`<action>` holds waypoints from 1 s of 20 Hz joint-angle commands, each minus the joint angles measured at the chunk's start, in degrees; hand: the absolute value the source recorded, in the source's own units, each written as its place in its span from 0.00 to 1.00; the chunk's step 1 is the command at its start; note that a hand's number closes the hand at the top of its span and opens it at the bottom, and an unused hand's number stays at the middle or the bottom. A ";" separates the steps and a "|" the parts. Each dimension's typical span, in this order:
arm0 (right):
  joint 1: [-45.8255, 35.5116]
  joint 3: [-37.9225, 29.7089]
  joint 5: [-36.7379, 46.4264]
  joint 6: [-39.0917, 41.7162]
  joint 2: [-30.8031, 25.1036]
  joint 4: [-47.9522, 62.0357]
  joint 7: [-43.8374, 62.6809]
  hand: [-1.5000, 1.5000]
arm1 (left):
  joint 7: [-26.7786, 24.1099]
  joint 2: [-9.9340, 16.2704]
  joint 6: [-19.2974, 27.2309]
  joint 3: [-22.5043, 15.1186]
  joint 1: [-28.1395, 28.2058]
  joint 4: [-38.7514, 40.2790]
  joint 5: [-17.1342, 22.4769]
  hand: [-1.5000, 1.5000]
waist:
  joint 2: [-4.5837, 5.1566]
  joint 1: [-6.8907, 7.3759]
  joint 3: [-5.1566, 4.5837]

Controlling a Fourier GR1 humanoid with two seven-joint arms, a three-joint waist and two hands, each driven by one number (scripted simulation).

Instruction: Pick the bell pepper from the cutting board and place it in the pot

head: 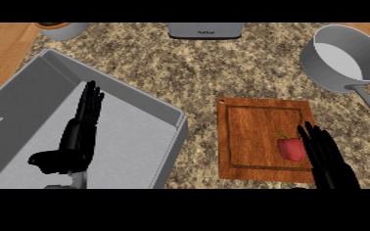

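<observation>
My right hand (329,159) is at the cutting board (264,139)'s right edge, fingers straight and pressed together, just beside the red bell pepper (292,148) lying on the board's right half. The pot (338,58) sits beyond the board's far right corner. My left hand (76,137) rests left of the board over the grey tray (162,147), fingers straight and upright.

The left robot hand (78,136) rests open with fingers upward, and the right robot hand (329,162) extends straight-fingered at lower right.
</observation>
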 commanded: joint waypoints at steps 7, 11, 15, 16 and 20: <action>-6.23 -1.38 2.72 -6.62 -0.99 4.89 -2.44 1.00 | -2.67 -0.06 -3.18 2.83 -0.02 2.77 0.46 0.50 | 0.26 0.13 0.48; -6.15 -0.89 2.39 -13.81 0.53 9.15 -5.52 1.00 | 1.16 -1.91 -0.56 0.98 -2.27 1.36 -2.41 0.50 | 0.26 0.03 0.51; -6.62 0.69 6.00 -14.15 1.95 8.82 -4.17 1.00 | 2.02 -1.42 -1.35 1.86 -1.58 0.46 -2.52 0.50 | 0.25 0.14 0.49; -3.55 -1.28 1.85 -13.37 -0.84 4.96 -6.55 1.00 | -0.71 -2.72 -1.49 1.73 -0.63 1.19 -2.44 0.50 | 0.22 -0.03 0.48; -2.41 0.77 4.84 -19.39 2.50 4.25 -6.54 1.00 | 0.80 -2.12 -2.86 3.02 -2.40 1.67 -1.59 0.50 | 0.21 -0.08 0.48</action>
